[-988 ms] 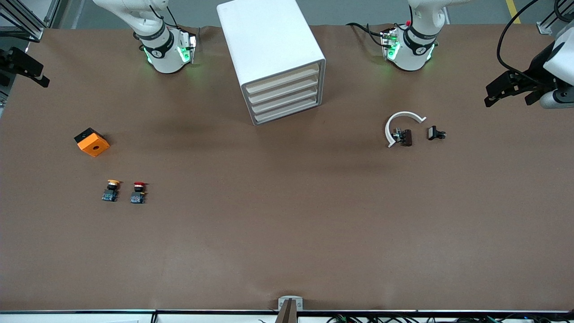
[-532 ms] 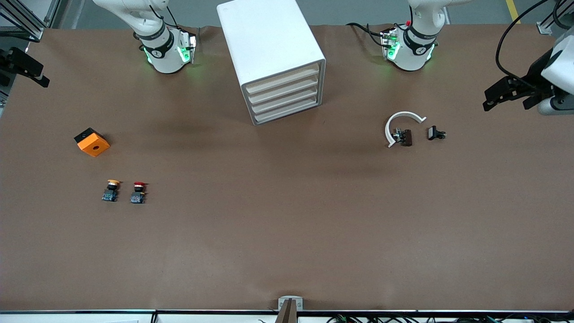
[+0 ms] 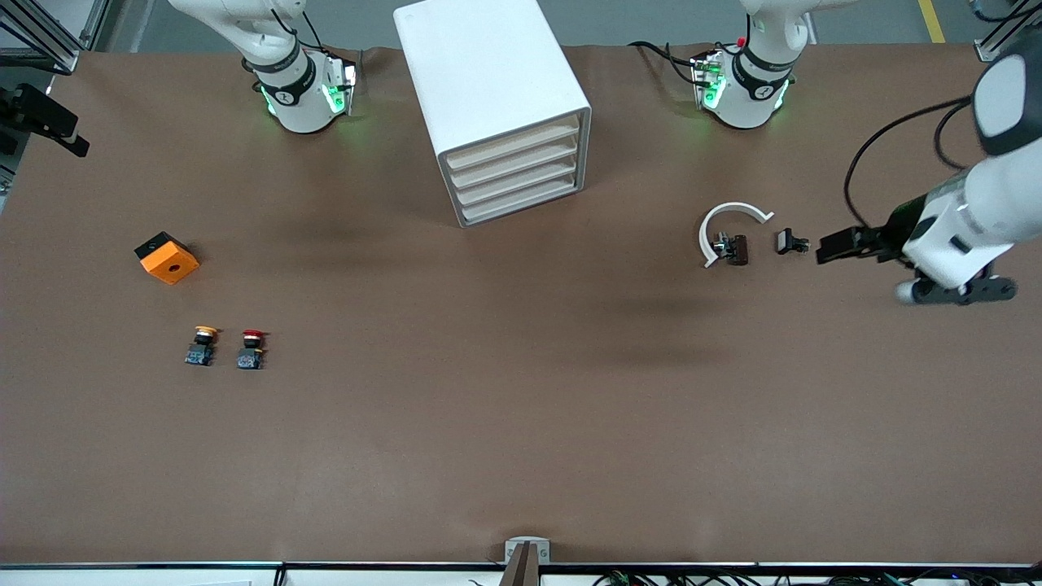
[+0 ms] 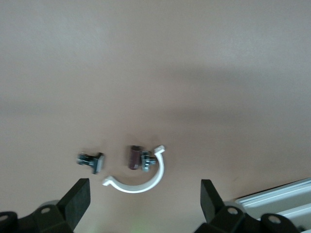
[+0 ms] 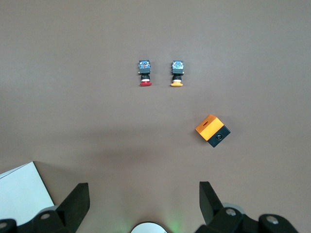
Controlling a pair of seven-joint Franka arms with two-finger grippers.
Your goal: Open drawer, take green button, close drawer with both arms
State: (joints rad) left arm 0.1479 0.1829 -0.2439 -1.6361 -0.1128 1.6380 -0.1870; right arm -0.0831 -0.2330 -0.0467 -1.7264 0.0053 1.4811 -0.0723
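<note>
the white cabinet point(image 3: 496, 106) stands at about 12 o'clock on the tabletop point(image 3: 521, 423), with all four drawers point(image 3: 514, 175) shut; the green button is not visible. the left gripper point(image 3: 832, 247) hangs over the tabletop at 3 o'clock, just beside a small black clip point(image 3: 791, 242) and a white curved bracket point(image 3: 728, 228), its fingers spread wide and empty. the right gripper point(image 5: 141, 204) waits at the 9 o'clock edge, also wide open and empty.

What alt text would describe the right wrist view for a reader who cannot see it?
The open right gripper hangs high over a brown table, holding nothing. Below lie a red-capped button beside a yellow-capped button, and an orange and black block. A corner of the white cabinet shows at the edge.
</note>
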